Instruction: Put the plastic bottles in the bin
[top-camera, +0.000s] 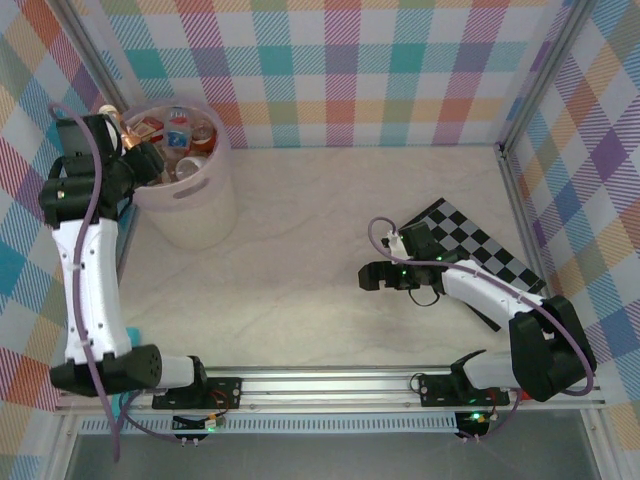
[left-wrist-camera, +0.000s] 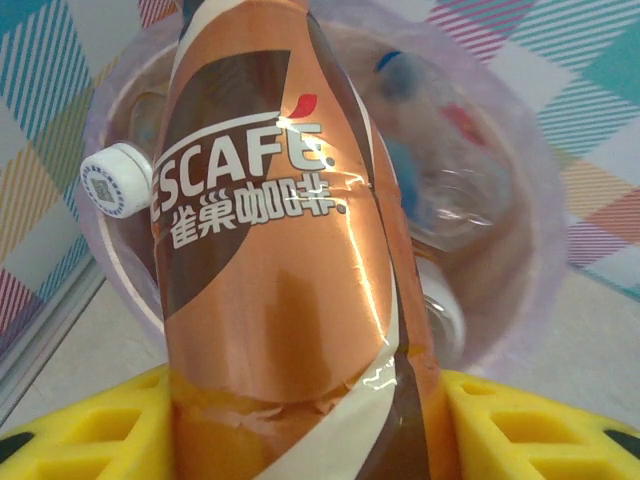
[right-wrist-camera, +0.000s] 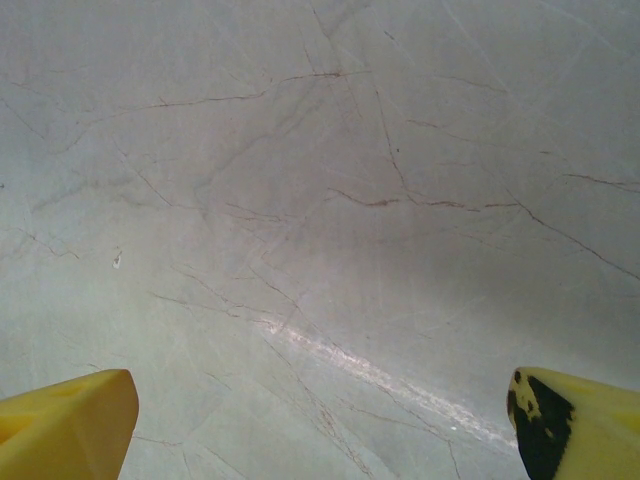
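**A:** The left claw (left-wrist-camera: 310, 435) is pinching a brown bottle (left-wrist-camera: 270, 250) low on its body. There is a yellow finger on either side, and the label wrinkles where they press.

**B:** Where does it hang?

**A:** Straight above the bin (left-wrist-camera: 525, 230). The wrist camera looks past the bottle down into the open mouth.

**B:** How much is done?

**A:** A good deal, I'd say. The bin stands at the far left of the table (top-camera: 330, 200). Several bottles (top-camera: 180, 135) lie heaped inside, with red, white and blue labels showing.

**B:** Anything left to collect?

**A:** Every bottle I can find is either in the bin or in that claw. I'd judge this one to be the last, or close to it. What remains is letting go so it drops in.

**B:** How is the arm set?

**A:** The left arm (top-camera: 85, 280) runs up the left edge from its base. It bends beside the bin and turns its wrist in over the rim.

**B:** And the other?

**A:** The right arm (top-camera: 480, 290) lies low and folded, reaching leftward beside a checkered board (top-camera: 490, 245). The right claw (top-camera: 375, 277) is spread wide with nothing between its fingers, and there is plain tabletop beneath it.
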